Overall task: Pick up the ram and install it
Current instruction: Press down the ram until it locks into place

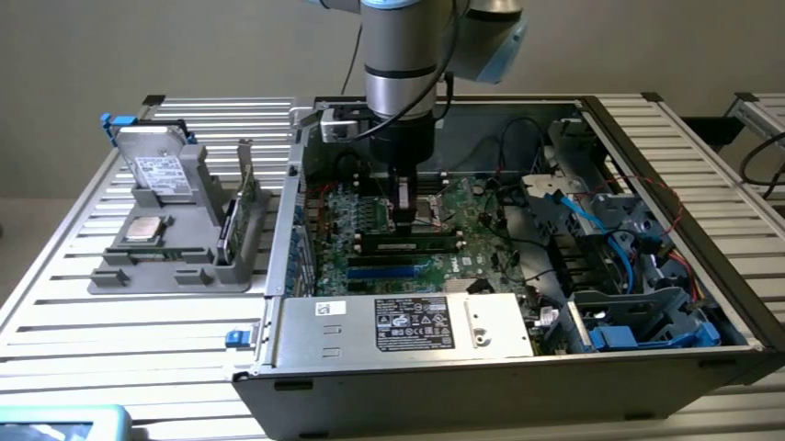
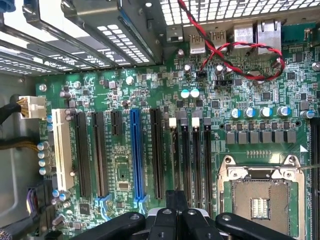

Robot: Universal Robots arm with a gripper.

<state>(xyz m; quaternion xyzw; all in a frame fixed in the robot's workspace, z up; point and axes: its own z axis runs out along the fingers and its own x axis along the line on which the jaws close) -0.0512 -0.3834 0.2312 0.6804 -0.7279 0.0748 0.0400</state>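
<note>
Exterior view: you see the claw (image 1: 405,213) closed over the motherboard (image 1: 472,234), ram (image 1: 410,245) seated at its 6 o'clock.

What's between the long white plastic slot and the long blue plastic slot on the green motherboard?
Wrist view: two long black slots and one short black slot, between the white slot and the blue slot.
</note>
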